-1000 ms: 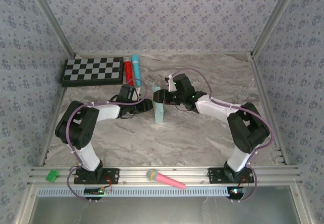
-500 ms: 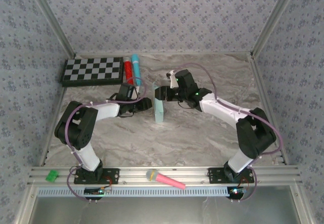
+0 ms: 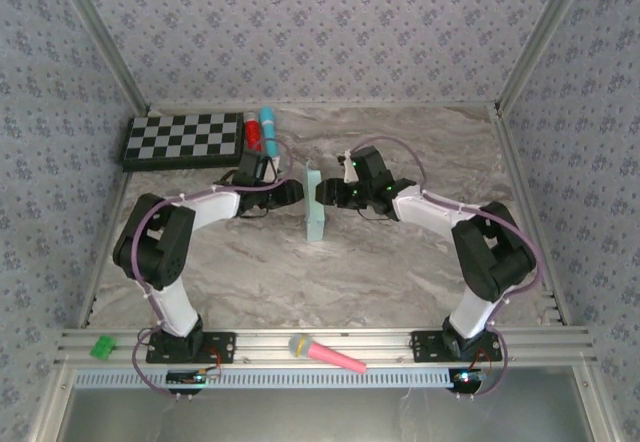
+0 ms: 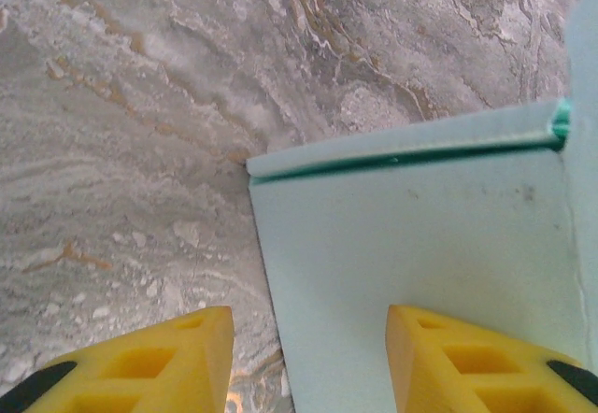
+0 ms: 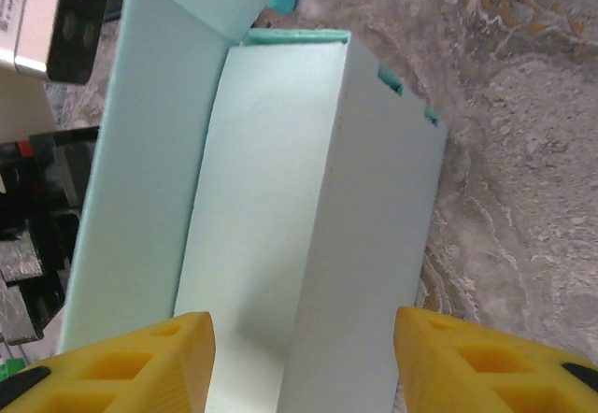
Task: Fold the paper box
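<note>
The box [image 3: 315, 212] stood mid-frame on the desk [image 3: 400, 262], long axis running top to bottom, flanked by the left end effector [image 3: 293, 193] and the right end effector [image 3: 324, 192], equally near, jaws apart.

A checkerboard [image 3: 183, 139] lay at the far left of the marble table [image 3: 400, 262], with a red marker [image 3: 254, 134] and a turquoise marker [image 3: 268, 125] just beside it. A pink toy microphone [image 3: 325, 352] and a green block [image 3: 101, 346] rested on the near rail
</note>
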Motion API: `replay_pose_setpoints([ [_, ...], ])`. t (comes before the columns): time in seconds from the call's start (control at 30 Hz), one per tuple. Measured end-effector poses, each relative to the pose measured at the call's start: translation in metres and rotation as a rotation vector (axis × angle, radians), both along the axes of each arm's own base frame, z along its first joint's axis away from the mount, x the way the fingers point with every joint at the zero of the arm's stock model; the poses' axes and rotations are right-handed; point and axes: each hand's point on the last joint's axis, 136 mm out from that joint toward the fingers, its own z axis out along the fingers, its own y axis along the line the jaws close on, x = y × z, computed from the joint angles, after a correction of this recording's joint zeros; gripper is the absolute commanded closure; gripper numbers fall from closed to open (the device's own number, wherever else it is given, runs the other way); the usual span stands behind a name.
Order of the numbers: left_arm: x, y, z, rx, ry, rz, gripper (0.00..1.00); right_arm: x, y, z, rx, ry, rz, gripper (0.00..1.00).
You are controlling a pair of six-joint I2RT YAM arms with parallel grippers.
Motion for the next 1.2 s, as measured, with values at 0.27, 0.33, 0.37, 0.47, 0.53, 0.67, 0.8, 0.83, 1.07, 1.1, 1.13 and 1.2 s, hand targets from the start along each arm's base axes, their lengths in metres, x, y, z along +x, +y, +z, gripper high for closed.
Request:
replay_pose_setpoints([
  [0.27, 0.003, 0.002, -0.01, 0.014, 0.024, 0.003, 0.54, 0.004, 0.01, -0.005, 0.049, 0.029, -0.003, 0.45],
  [0.33, 0.003, 0.002, -0.01, 0.014, 0.024, 0.004, 0.55, 0.004, 0.011, -0.006, 0.056, 0.033, -0.003, 0.45],
  [0.37, 0.004, 0.003, -0.01, 0.014, 0.023, 0.005, 0.55, 0.004, 0.012, -0.006, 0.059, 0.034, -0.004, 0.45],
  [0.47, 0.005, 0.002, -0.01, 0.014, 0.025, 0.005, 0.55, 0.005, 0.013, -0.007, 0.06, 0.039, -0.01, 0.46],
  [0.53, 0.008, 0.002, -0.01, 0.014, 0.022, 0.005, 0.55, 0.007, 0.014, -0.007, 0.055, 0.04, -0.018, 0.47],
  [0.67, 0.01, 0.002, -0.01, 0.013, 0.024, 0.004, 0.55, 0.008, 0.014, -0.009, 0.022, 0.038, -0.041, 0.48],
  [0.8, 0.011, 0.001, -0.009, 0.015, 0.024, -0.001, 0.55, 0.008, 0.015, -0.011, -0.015, 0.034, -0.069, 0.5],
  [0.83, 0.011, 0.001, -0.009, 0.016, 0.024, 0.0, 0.55, 0.008, 0.015, -0.011, -0.022, 0.034, -0.08, 0.5],
  [1.07, 0.013, 0.002, -0.009, 0.02, 0.027, 0.002, 0.54, 0.009, 0.014, -0.01, -0.04, 0.038, -0.127, 0.51],
  [1.1, 0.013, 0.002, -0.009, 0.022, 0.027, 0.0, 0.54, 0.01, 0.013, -0.009, -0.043, 0.037, -0.132, 0.51],
  [1.13, 0.013, 0.002, -0.009, 0.024, 0.028, 0.0, 0.54, 0.009, 0.012, -0.009, -0.047, 0.038, -0.137, 0.5],
  [1.2, 0.013, 0.002, -0.009, 0.03, 0.028, -0.002, 0.53, 0.009, 0.011, -0.007, -0.055, 0.034, -0.146, 0.5],
])
